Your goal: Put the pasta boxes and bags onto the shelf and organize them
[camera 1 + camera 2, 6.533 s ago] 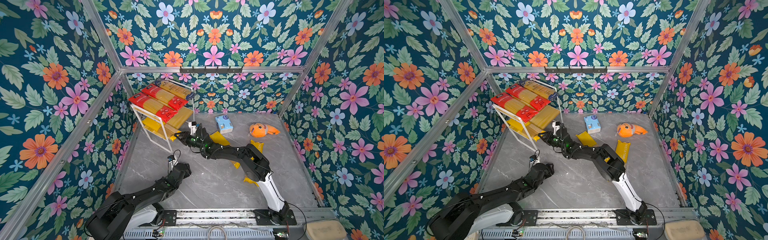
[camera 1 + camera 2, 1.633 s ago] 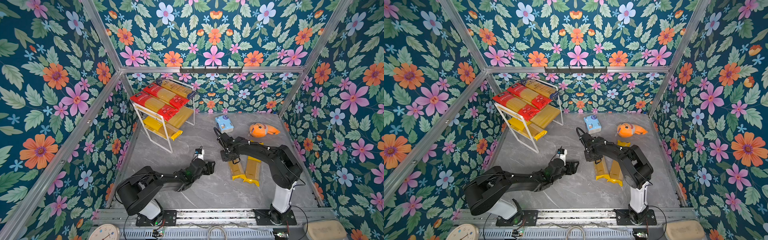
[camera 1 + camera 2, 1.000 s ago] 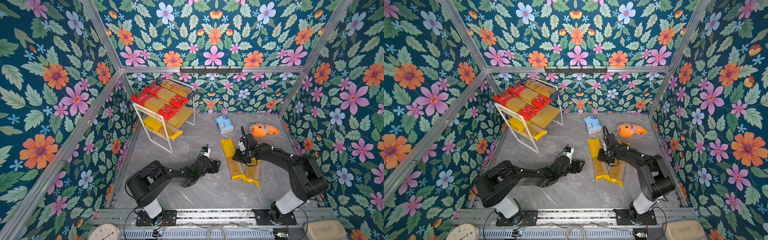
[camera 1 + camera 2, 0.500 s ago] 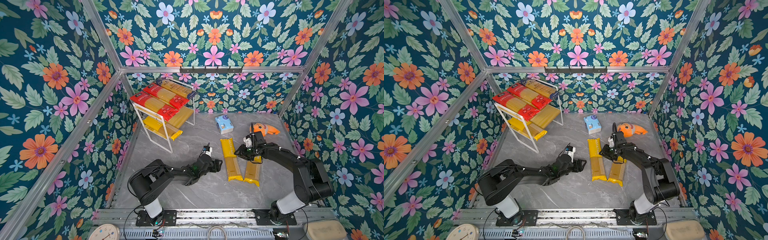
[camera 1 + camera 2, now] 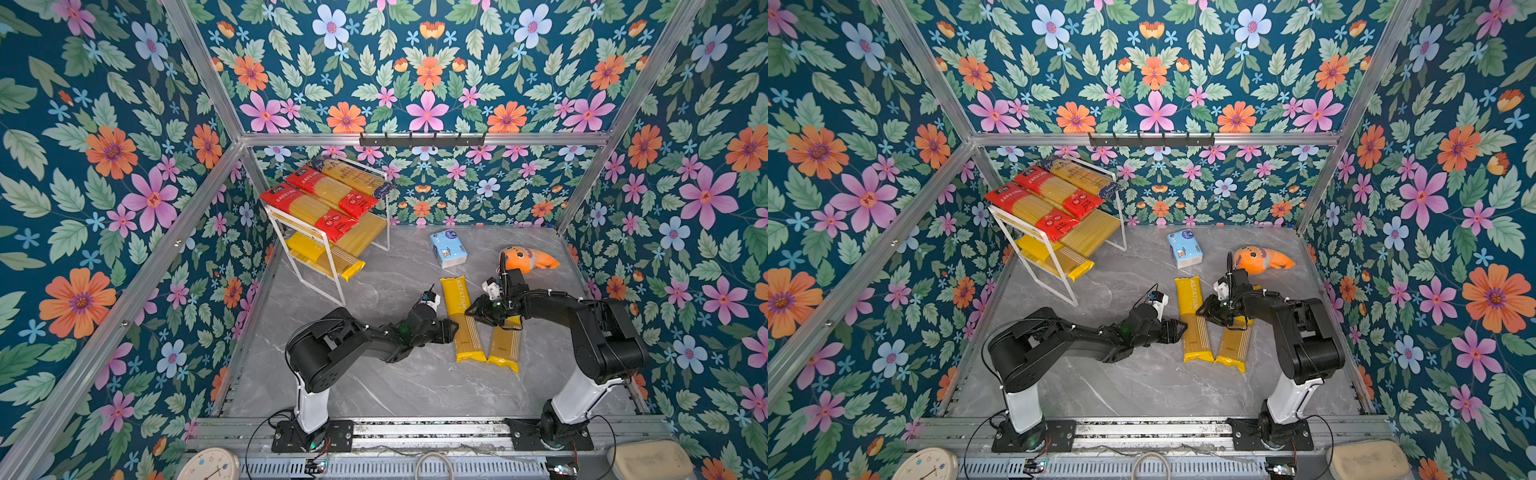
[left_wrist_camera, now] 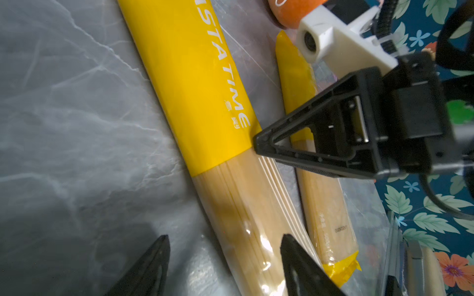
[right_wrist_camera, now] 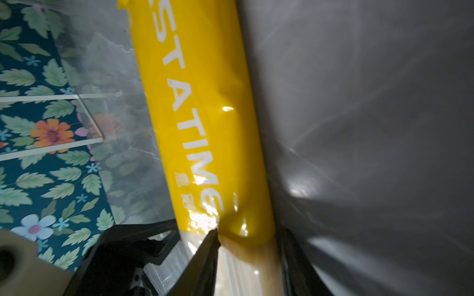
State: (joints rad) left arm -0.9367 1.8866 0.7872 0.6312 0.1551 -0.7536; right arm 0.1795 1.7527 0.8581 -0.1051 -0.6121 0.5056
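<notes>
Two yellow pasta packs lie side by side on the floor, the left pack point(image 5: 459, 307) and the right pack point(image 5: 505, 345). My right gripper point(image 5: 471, 311) sits over the left pack's middle. In the right wrist view its fingers straddle the left pack's right edge, and one tip dents the wrap. My left gripper point(image 5: 453, 328) is open at that pack's near-left edge, with one fingertip point(image 6: 286, 241) over the clear window and the other over the floor. The shelf point(image 5: 387, 216) holds two red packs point(image 5: 309, 212) and a blue-and-gold pack point(image 5: 353, 174) on top, and a yellow pack point(image 5: 324, 257) below.
A light-blue tissue pack point(image 5: 448, 249) and an orange plush toy point(image 5: 525, 259) lie behind the packs, near the back wall. Flowered walls close in the floor on three sides. A clock point(image 5: 210, 467) sits by the front rail.
My right gripper has come down and to the right, from the shelf onto the left pack's middle. My left gripper has slid right to that pack's edge.
</notes>
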